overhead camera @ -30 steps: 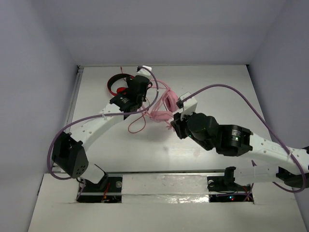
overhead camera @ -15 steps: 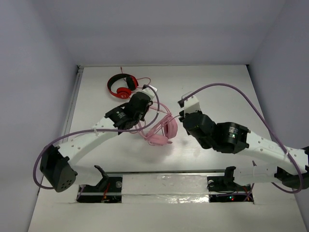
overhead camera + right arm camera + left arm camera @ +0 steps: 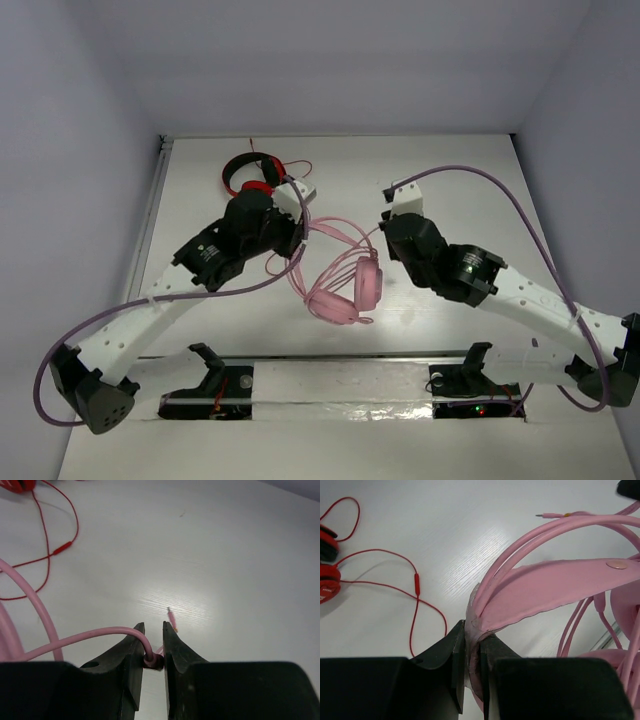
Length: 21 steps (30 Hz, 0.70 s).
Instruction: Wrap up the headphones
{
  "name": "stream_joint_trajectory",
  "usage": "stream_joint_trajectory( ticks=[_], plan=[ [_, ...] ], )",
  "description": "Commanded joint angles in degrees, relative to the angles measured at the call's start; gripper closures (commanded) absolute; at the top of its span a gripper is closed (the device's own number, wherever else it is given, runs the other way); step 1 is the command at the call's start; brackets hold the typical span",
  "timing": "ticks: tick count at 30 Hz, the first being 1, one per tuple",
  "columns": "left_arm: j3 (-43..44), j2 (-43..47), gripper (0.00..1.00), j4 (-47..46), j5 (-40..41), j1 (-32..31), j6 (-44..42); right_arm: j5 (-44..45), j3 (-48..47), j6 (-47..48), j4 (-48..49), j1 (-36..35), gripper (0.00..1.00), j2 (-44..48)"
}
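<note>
The left fingers [image 3: 456, 652] are clamped shut on the pale-pink padded headband of the large pale-pink over-ear headphones [image 3: 345, 285], gripping it close to one end where the thin pink frame wires run alongside it. The headphones lie between the two arms near the middle of the white worktop [image 3: 460, 170], their round padded cups turned toward the near edge. It is not clear whether the cups rest on the surface. The right fingers [image 3: 131, 652] are closed on the long thin pink cable [image 3: 95, 634], which curves in from the left and enters the narrow gap between them. Its small metal plug [image 3: 171, 616] sticks out just beyond the fingertips. Toward the far left of the worktop sit smaller red-and-black headphones [image 3: 250, 172], well apart from the pink pair, with a thin red cable [image 3: 415, 580] looping loosely across the surface.
</note>
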<state>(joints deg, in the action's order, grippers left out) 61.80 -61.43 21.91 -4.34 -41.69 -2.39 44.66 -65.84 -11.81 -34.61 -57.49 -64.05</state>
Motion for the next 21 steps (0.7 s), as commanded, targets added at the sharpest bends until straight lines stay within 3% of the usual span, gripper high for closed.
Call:
stream_joint_trajectory(
  ticks=[1,6,9,15,21],
  plan=[
    [0.2,4.6,1.0,-7.1,-15.0,3.8,2.0,-3.0,2.5,-0.8,10.3,1.2,1.0,3.7],
    [0.6,5.2,1.0,-11.7,-28.2,9.1,5.6,-16.3,9.7,-3.1,23.5,6.7,1.0,8.0],
    [1.2,4.1,1.0,-14.2,-34.0,10.9,7.9,-23.5,14.4,-3.8,30.2,10.2,0.94,8.9],
    [0.5,3.1,1.0,-21.5,-39.9,13.4,15.6,-33.1,20.2,-6.6,42.2,14.5,0.81,7.9],
    [0.3,2.4,1.0,-28.3,-40.1,13.9,21.1,-38.3,25.7,-8.8,53.4,16.9,0.66,6.5]
  ],
)
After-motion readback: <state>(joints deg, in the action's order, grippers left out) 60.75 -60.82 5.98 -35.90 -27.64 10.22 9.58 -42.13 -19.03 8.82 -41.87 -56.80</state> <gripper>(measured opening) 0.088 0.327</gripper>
